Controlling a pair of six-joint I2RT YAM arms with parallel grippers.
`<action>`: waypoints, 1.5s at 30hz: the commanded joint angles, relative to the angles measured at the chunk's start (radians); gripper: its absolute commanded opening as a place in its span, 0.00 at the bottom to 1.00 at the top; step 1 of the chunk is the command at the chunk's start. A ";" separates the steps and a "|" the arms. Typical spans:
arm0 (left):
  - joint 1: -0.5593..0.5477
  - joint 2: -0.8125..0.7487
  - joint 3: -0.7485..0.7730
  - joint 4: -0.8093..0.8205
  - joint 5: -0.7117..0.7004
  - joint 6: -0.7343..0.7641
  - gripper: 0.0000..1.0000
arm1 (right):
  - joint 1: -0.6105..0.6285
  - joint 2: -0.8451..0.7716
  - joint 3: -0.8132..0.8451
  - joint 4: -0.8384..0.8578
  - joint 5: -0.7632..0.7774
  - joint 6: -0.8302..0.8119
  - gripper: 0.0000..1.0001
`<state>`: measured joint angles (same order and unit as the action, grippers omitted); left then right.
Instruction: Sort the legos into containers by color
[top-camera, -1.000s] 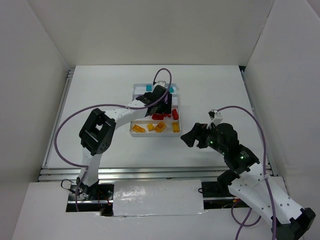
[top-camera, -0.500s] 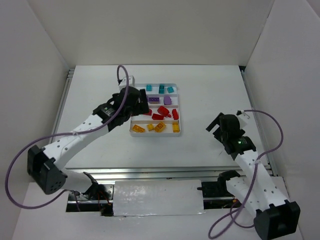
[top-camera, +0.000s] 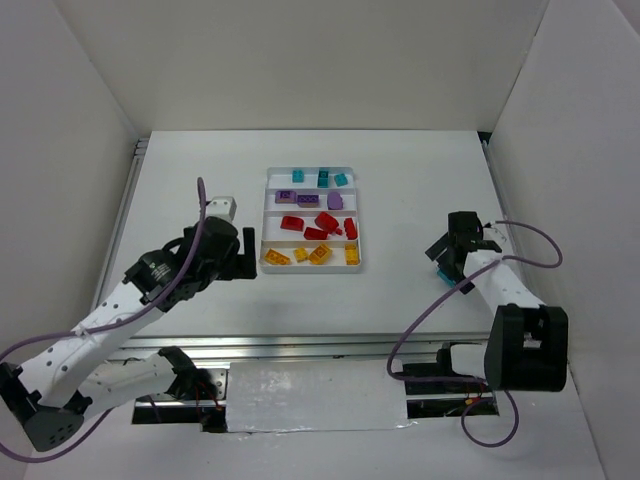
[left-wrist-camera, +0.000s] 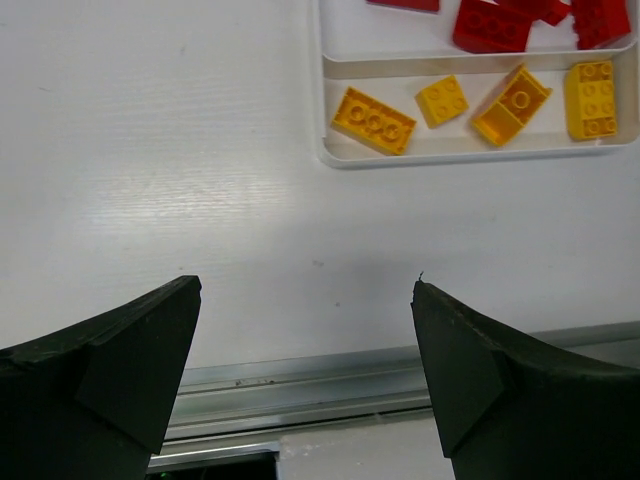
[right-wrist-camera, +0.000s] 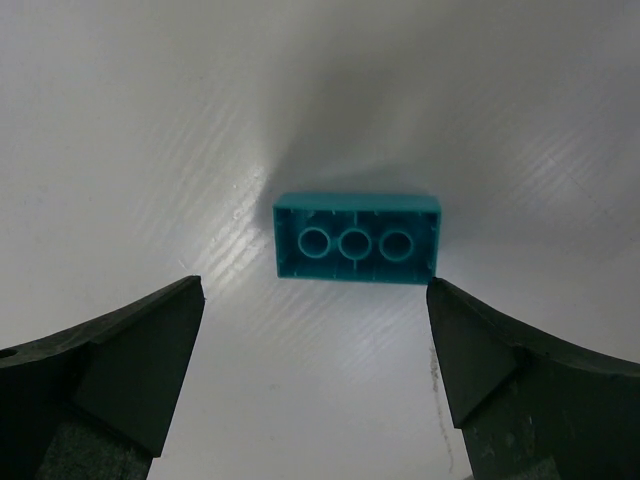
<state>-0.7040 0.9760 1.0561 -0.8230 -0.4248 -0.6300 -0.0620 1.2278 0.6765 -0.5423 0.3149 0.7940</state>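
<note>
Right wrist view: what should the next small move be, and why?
Probably lower the right gripper and close on the teal brick. Its jaws stand open, and the brick lies underside up on the table just ahead of them, outside the tray.

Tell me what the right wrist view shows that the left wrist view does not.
Only the right wrist view: one teal lego lying hollow side up on the table, just beyond the open right hand. Only the left wrist view: beyond the left hand, a corner of the tray with four yellow-orange legos in the nearest compartment and red legos in the next. Both: white table and an open, empty hand.
</note>
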 joint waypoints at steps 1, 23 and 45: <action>-0.002 -0.039 -0.057 -0.013 -0.106 0.055 0.99 | -0.013 0.082 0.078 0.058 -0.025 -0.003 0.99; 0.000 -0.028 -0.091 0.038 -0.012 0.105 0.99 | -0.053 0.076 0.120 -0.025 -0.059 -0.021 0.97; 0.000 -0.043 -0.100 0.044 -0.003 0.108 0.99 | -0.133 0.208 0.092 0.031 -0.011 -0.007 1.00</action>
<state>-0.7036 0.9485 0.9592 -0.8062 -0.4351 -0.5480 -0.1761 1.4006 0.7570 -0.5541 0.3141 0.8093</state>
